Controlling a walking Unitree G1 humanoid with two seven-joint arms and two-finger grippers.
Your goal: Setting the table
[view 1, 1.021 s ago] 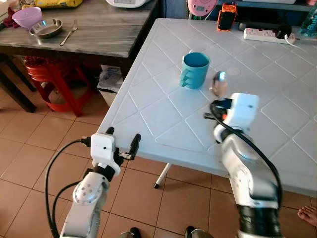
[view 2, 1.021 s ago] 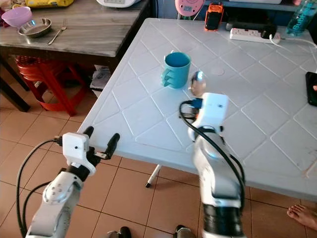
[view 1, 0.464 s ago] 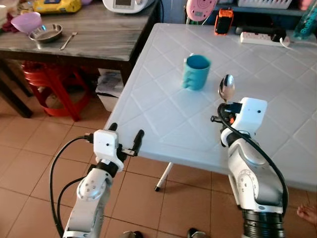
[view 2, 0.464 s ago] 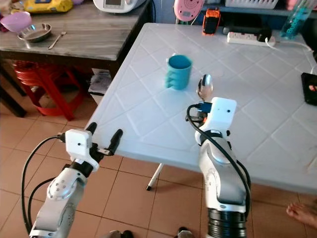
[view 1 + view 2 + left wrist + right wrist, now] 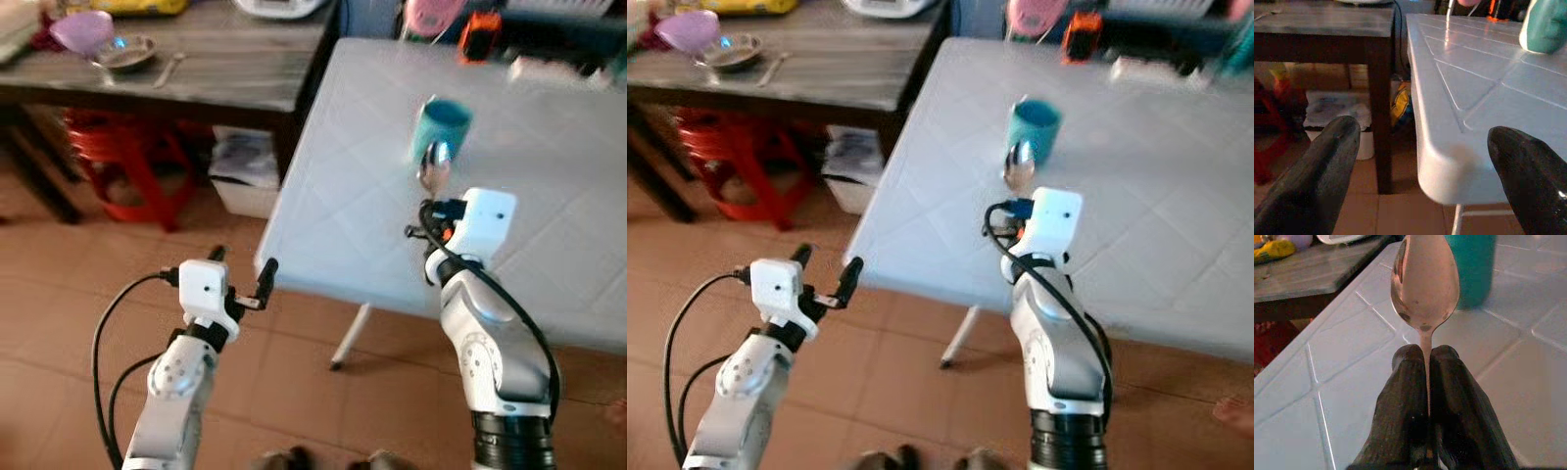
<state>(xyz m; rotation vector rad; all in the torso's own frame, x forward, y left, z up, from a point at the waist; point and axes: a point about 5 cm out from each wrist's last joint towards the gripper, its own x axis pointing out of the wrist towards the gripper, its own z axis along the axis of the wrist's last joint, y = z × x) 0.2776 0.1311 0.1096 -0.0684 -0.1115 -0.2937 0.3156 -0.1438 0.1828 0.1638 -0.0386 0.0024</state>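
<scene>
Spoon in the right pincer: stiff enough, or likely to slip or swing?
The spoon looks like polished metal, so probably rigid and light. The right pincer pinches only its thin handle, bowl out in front, so it might pivot or slide. The glossy finish suggests low friction.

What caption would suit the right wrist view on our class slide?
Right hand shut on a spoon, held above the white table near a teal cup.

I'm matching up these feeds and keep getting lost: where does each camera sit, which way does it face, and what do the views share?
Left and right eye views: on the head, facing forward and down at the white table; both silver arms show.
Left wrist view: along the open left gripper toward the table corner.
Right wrist view: along the right gripper, shut on the spoon.
Shared: the teal cup shows in all four.
</scene>
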